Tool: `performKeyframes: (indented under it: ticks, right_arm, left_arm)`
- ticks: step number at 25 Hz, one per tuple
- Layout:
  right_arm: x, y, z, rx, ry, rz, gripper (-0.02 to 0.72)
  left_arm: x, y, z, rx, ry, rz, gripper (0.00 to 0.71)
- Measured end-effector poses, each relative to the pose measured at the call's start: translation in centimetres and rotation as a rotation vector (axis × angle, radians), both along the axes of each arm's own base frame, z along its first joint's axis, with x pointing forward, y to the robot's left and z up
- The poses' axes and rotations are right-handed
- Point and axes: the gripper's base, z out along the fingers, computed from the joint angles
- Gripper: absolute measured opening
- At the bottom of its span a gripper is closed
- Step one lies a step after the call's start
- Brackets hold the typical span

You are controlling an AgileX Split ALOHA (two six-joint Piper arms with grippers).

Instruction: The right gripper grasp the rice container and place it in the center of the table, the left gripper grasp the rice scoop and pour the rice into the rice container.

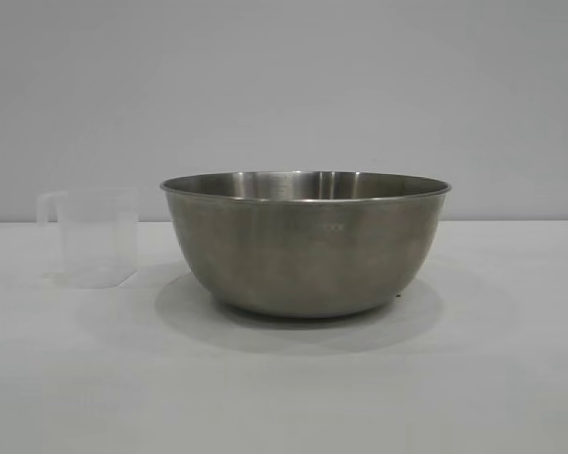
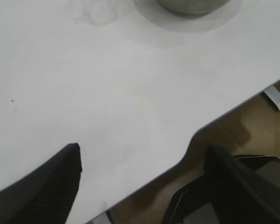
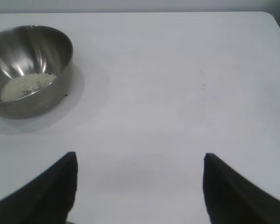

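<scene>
The rice container, a large steel bowl, stands upright in the middle of the white table. The rice lies as a pale heap on its bottom. The rice scoop, a translucent cup, stands upright on the table just left of the bowl, apart from it. My left gripper is open and empty over the table's edge, well back from the scoop and the bowl's base. My right gripper is open and empty above bare table, away from the rice container. Neither gripper shows in the exterior view.
The table's edge runs under the left gripper, with a brown floor and dark equipment below it. A plain grey wall stands behind the table.
</scene>
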Motion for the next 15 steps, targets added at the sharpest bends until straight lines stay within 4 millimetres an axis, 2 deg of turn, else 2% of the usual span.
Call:
performKeyframes:
  ticks: [5,9,15]
  right_arm:
    - [0.0,0.0,0.0,0.000,0.000,0.000,0.479]
    - [0.0,0.0,0.0,0.000,0.000,0.000,0.479]
    - [0.0,0.0,0.0,0.000,0.000,0.000,0.479]
  left_arm:
    - [-0.7,0.5,0.0,-0.045,-0.050,0.037,0.516]
    - [-0.5,0.4,-1.2,-0.060,-0.080,0.038,0.516]
    - [-0.2,0.3,-1.1,-0.081,-0.128,0.040,0.516]
